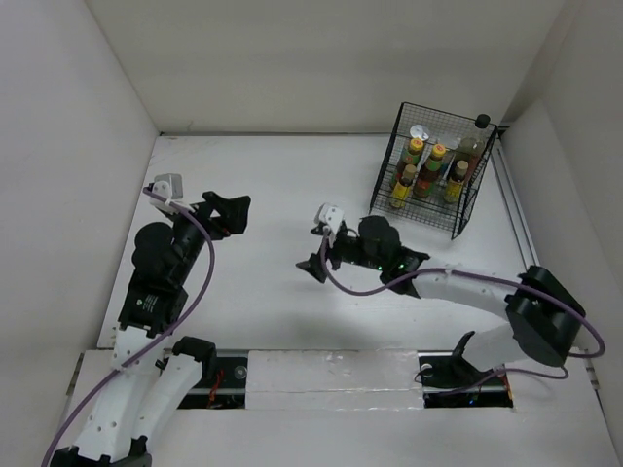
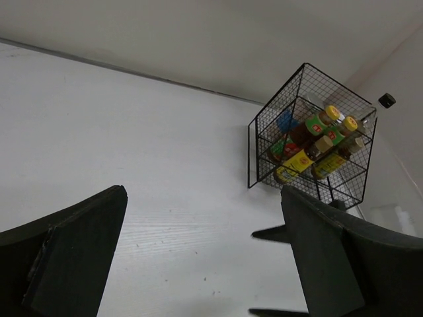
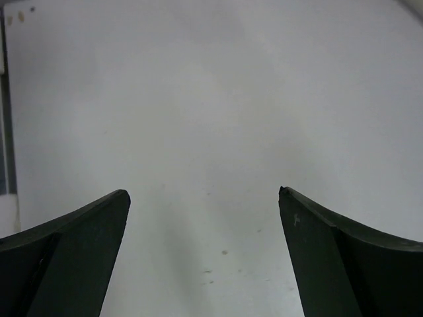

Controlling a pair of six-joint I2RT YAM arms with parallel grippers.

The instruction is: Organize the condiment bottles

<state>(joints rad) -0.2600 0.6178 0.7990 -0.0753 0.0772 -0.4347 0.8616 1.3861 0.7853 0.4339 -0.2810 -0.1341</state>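
Note:
The condiment bottles stand packed inside a black wire basket (image 1: 386, 180) at the back right. I see a silver-lidded shaker (image 1: 421, 133), yellow-capped sauce bottles (image 1: 415, 149), and a black-capped bottle (image 1: 481, 122) at the basket's far right corner. The left wrist view shows the basket (image 2: 250, 152) and the yellow-capped bottles (image 2: 322, 121) in it. My left gripper (image 1: 237, 214) is open and empty over the left of the table, also in its own view (image 2: 203, 198). My right gripper (image 1: 316, 248) is open and empty at mid-table, over bare tabletop (image 3: 203, 195).
White walls enclose the table on the left, back and right. The basket stands close to the right wall. The right gripper's dark fingertips (image 2: 271, 232) show in the left wrist view, below the basket. A rail runs along the near edge (image 1: 331, 375).

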